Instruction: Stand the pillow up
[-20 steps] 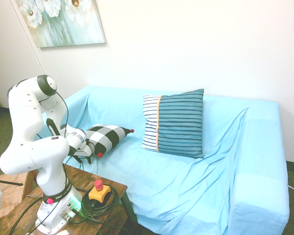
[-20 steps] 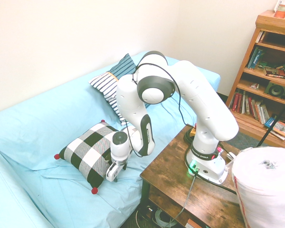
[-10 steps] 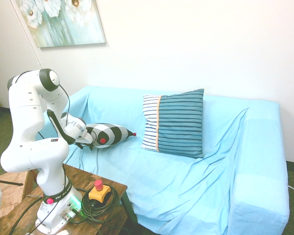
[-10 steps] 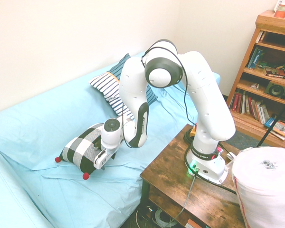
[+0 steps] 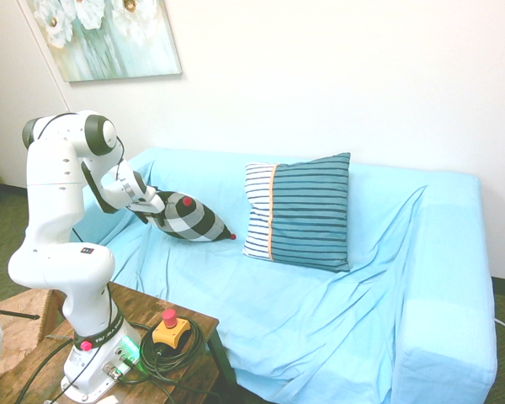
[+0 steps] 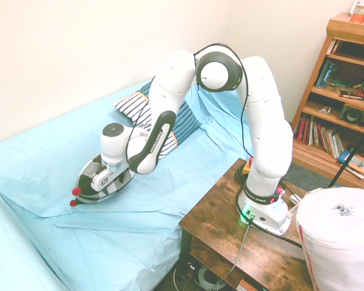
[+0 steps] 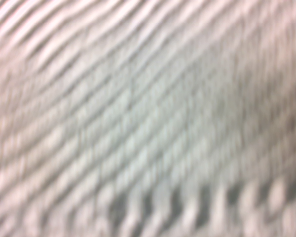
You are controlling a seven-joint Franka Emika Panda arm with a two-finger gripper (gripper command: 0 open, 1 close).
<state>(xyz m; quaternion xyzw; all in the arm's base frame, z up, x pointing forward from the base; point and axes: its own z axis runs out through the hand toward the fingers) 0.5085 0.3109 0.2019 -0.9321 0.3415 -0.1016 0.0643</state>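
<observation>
The end effector (image 6: 102, 182) is gripping the black-and-white checked cushion (image 5: 194, 220) by its upper part, though the fingertips are hidden. The cushion is on the seat of the sofa (image 5: 311, 337), which has a light blue cover, and is tilted up on an edge rather than upright. Two red pom-poms (image 6: 76, 191) show at its corners. Near it, the larger teal-and-white striped pillow (image 5: 307, 215), with an orange stripe, leans against the sofa's backrest. The wrist view shows only blurred, ridged pale fabric (image 7: 148, 113) from close by, with short dark bars along one side
</observation>
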